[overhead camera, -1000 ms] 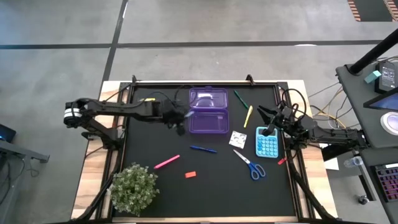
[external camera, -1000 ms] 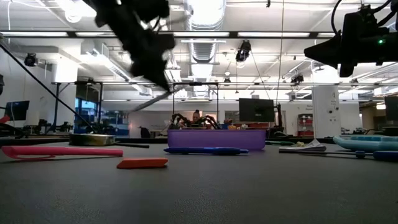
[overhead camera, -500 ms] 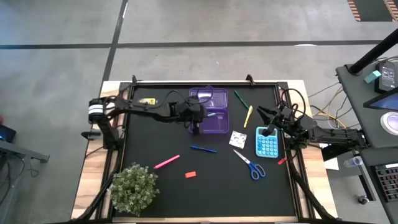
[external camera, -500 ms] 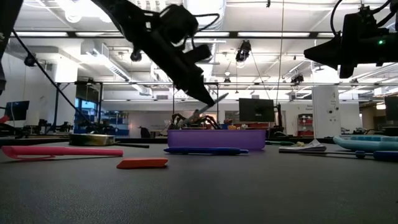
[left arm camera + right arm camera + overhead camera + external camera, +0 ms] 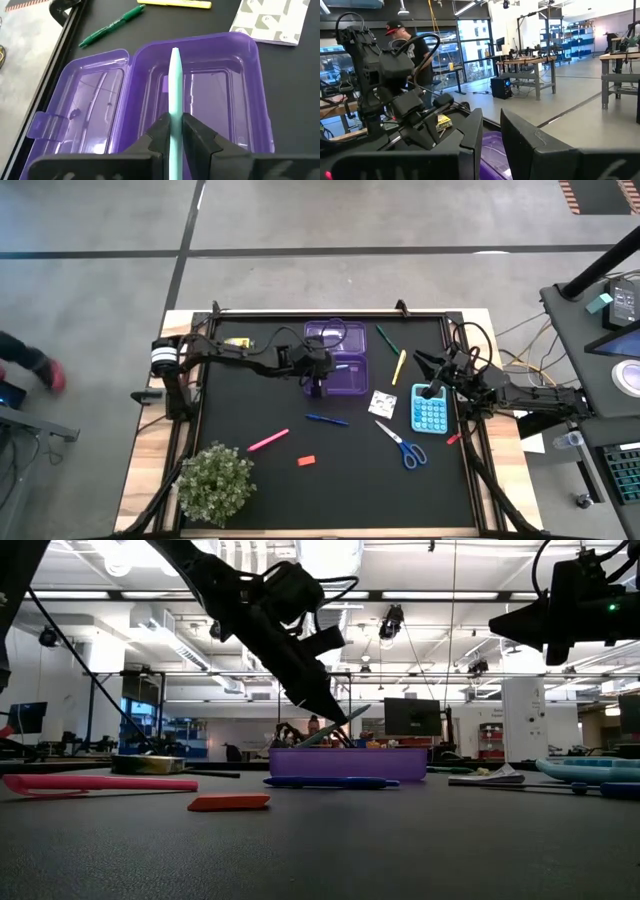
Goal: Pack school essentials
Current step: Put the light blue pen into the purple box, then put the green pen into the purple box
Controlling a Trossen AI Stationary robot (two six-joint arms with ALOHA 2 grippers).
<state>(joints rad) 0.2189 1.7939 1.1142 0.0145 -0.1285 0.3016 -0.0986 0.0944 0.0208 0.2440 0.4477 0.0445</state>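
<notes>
My left gripper (image 5: 316, 372) hangs over the open purple box (image 5: 338, 375), shut on a teal pen (image 5: 175, 85). The box's tray (image 5: 215, 95) lies nearest the table's middle, with its lid (image 5: 95, 95) flat beside it. On the mat lie a green pen (image 5: 386, 338), yellow marker (image 5: 399, 366), white patterned square (image 5: 382, 403), scissors (image 5: 402, 444), blue pen (image 5: 327, 419), pink marker (image 5: 268, 440), red eraser (image 5: 306, 461) and crayon box (image 5: 236, 341). My right gripper (image 5: 432, 386) waits open above a blue calculator (image 5: 429, 412). My left gripper pinches the teal pen's shaft (image 5: 174, 112) between its two fingers (image 5: 197, 132), coming slanting down from the table's left side. The pen juts out past the fingertips over the tray, tilted (image 5: 345, 723). Whether its low end touches the tray, I cannot tell.
A bushy potted plant (image 5: 215, 480) stands at the near left corner. A small red piece (image 5: 452, 439) lies by the right rail. Bare mat shows between the blue pen and the near edge. People show in the room beyond the table.
My left gripper has moved toward the table's right, from left of the purple box to over its tray, and has come down. The pen it carries now slants low over the box rim. My right arm has kept still.
</notes>
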